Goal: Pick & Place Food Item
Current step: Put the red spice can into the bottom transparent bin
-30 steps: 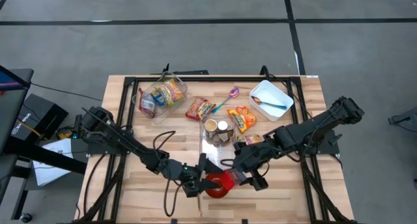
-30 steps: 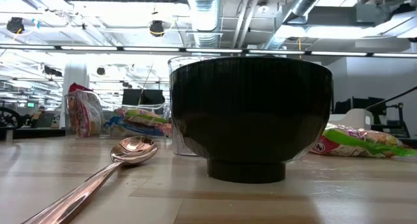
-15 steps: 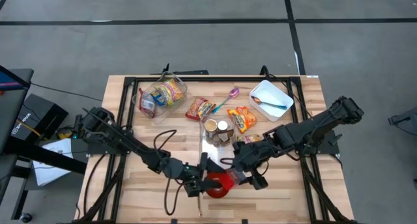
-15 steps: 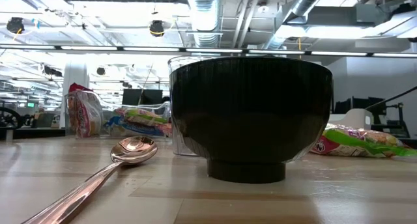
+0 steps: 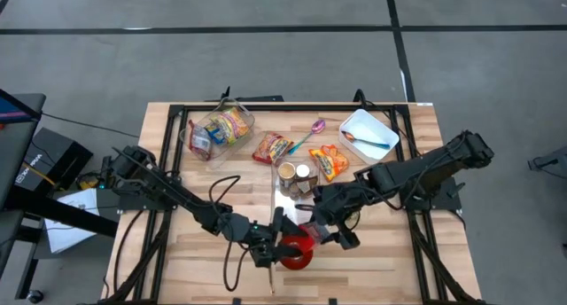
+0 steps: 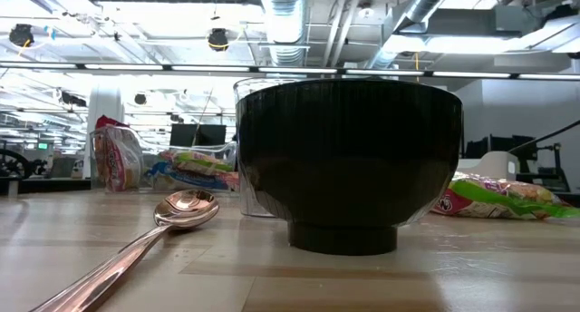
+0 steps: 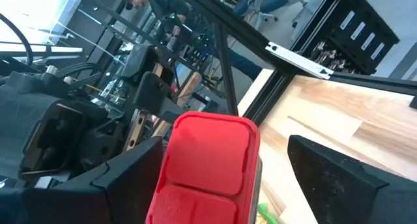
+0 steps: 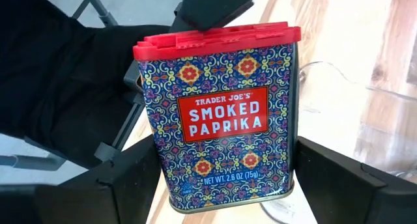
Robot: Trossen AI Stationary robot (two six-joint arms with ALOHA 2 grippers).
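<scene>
The smoked paprika tin [image 8: 221, 113] is tipped over between the fingers of the right gripper [image 5: 330, 234], which looks clamped on its narrow sides. It is at the front middle of the table [image 5: 399, 261], beside the red-lined black bowl [image 5: 297, 250]. The left gripper [image 5: 270, 250] faces it from the other side with its jaws spread wide around the tin's red lid [image 7: 208, 162]. A gap shows at one finger, so I judge it is not bearing the load, though the wrist views leave this uncertain. If this is a handover, the left jaws should close squarely on the lid end before the right lets go, because the smooth metal could slide. If the tin is being placed, it should come down level. The two grippers are almost touching, so each should back straight out along its own arm. Bare wood lies along the front edge on both sides, while the clear tub [image 5: 297, 179] and snack packets [image 5: 273, 148] crowd the middle. The spoon [image 6: 181, 212] lies just beside the bowl.
</scene>
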